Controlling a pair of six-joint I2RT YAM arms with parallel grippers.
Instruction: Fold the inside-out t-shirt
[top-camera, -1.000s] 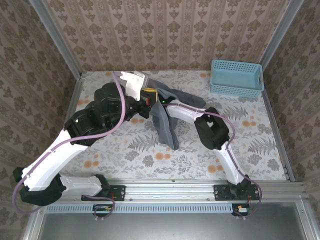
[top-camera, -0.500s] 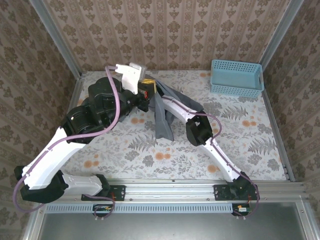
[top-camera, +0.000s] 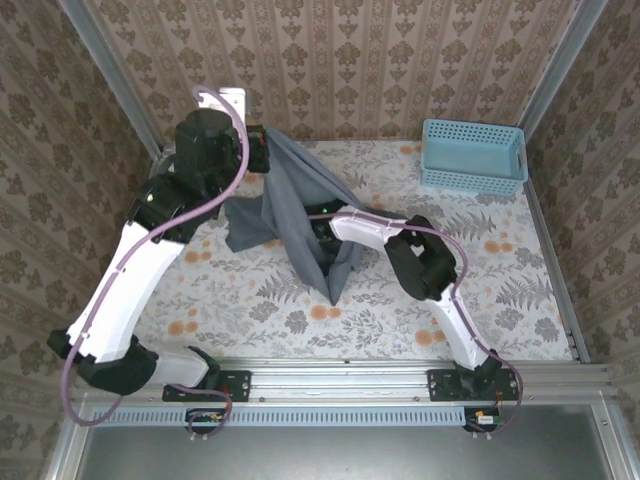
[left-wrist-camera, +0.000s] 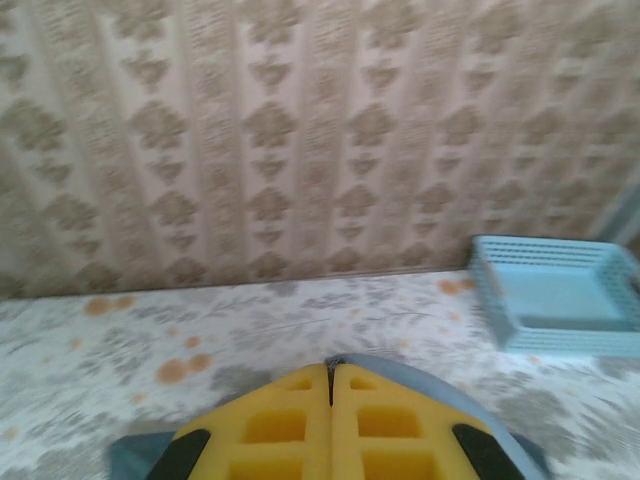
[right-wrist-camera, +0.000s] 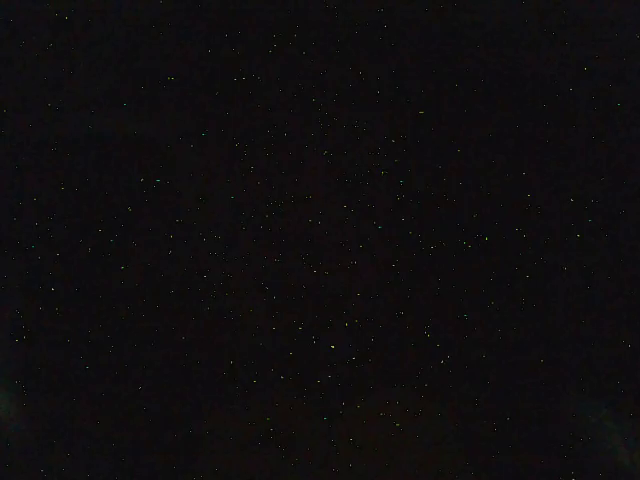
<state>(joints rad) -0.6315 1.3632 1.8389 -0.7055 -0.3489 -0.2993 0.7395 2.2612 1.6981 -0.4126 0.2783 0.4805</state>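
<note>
Slate-grey cloth hung from the raised left pincer (top-camera: 257, 150), clamped on the inside-out t-shirt (top-camera: 300, 195), which draped down to the floral table (top-camera: 500, 280). The right pincer (top-camera: 320, 217), drawn together, lay buried in its folds, any grip hidden. A blue basket (top-camera: 470, 180) sat well apart at the far right. From the left wrist, yellow pads (left-wrist-camera: 280, 425) met flush. The right wrist view was too dark to read.
</note>
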